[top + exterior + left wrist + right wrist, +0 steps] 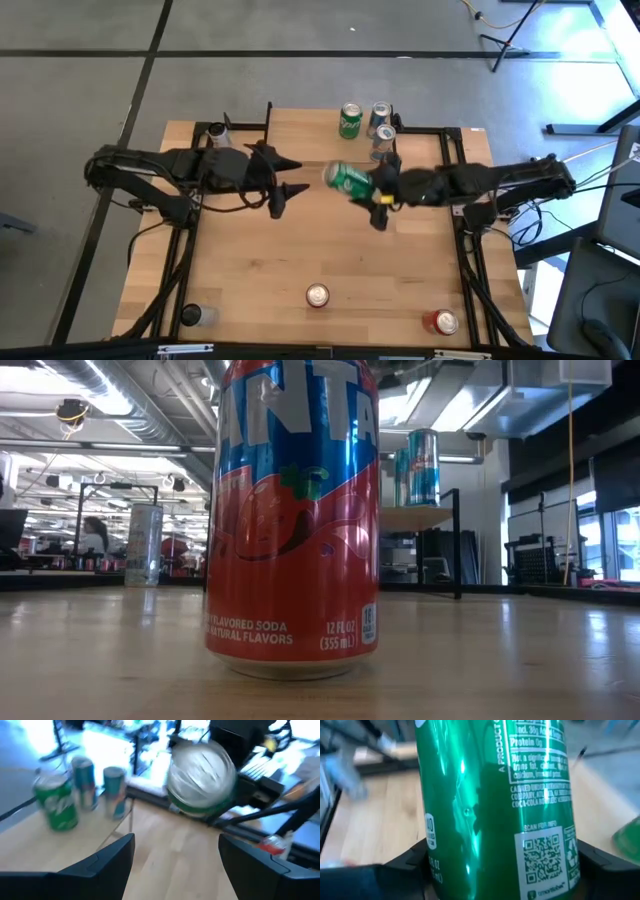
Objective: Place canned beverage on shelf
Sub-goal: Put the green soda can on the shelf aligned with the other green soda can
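High view: right gripper (372, 190) clamped on green can (349, 178), can tipped on its side, held above table centre, just short of shelf (420, 130). Shelf at far edge, right of centre, already carrying green standing can (350, 120) and two blue cans (381, 115). Left gripper (285, 180) empty, fingers spread wide, pointed at the held can from close by. Risk, as a judgement: can tilted in the grip, so could land on its rim and topple or roll off the plank; could also knock the standing cans, since free plank looks limited to the stretch left of the standing green can. Left fingertips near the carried can, so collision possible if either arm swings inward. Black shelf legs and table-frame rails near the right arm, snag hazard on a low approach. Open room: broad bare wood in table middle; near edge holds red can (318, 295), second red can (443, 321), clear can (192, 315).
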You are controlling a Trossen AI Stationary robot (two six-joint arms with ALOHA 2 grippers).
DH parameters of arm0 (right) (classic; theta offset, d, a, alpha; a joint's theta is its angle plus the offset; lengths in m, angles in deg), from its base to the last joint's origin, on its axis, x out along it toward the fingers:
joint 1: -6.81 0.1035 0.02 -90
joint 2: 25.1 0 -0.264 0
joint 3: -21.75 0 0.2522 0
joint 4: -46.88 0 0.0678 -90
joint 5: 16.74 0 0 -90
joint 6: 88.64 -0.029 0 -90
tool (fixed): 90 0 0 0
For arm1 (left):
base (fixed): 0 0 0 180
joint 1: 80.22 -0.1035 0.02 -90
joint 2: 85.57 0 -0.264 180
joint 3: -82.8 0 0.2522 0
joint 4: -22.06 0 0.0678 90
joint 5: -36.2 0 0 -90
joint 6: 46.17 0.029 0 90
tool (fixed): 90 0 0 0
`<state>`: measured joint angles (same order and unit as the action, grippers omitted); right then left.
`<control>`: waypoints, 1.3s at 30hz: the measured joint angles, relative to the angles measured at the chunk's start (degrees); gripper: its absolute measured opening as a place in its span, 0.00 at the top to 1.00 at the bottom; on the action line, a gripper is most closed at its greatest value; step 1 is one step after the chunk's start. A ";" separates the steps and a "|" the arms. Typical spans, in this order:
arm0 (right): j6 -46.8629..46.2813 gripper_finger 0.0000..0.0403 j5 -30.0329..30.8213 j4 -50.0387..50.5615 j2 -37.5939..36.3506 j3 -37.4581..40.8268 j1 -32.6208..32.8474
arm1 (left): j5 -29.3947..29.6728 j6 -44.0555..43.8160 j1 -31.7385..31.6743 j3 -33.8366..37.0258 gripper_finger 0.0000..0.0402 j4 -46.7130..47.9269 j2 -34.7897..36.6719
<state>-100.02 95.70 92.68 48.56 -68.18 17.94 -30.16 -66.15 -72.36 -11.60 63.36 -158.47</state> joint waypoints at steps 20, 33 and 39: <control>3.89 0.32 -14.11 -33.58 5.82 -1.12 -2.94 | -9.76 15.73 -0.61 0.04 0.29 -27.96 -3.58; 4.58 0.32 -13.67 -34.66 6.21 -1.00 -2.89 | -11.33 15.00 -0.17 0.07 0.29 -28.57 -3.58; 4.81 0.32 -14.00 -34.75 6.25 -0.97 -2.89 | -11.64 16.38 -0.19 0.07 0.24 -28.53 -3.58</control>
<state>-95.21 81.69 57.93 54.81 -69.16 15.04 -41.81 -49.76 -72.56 -11.54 34.83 -162.05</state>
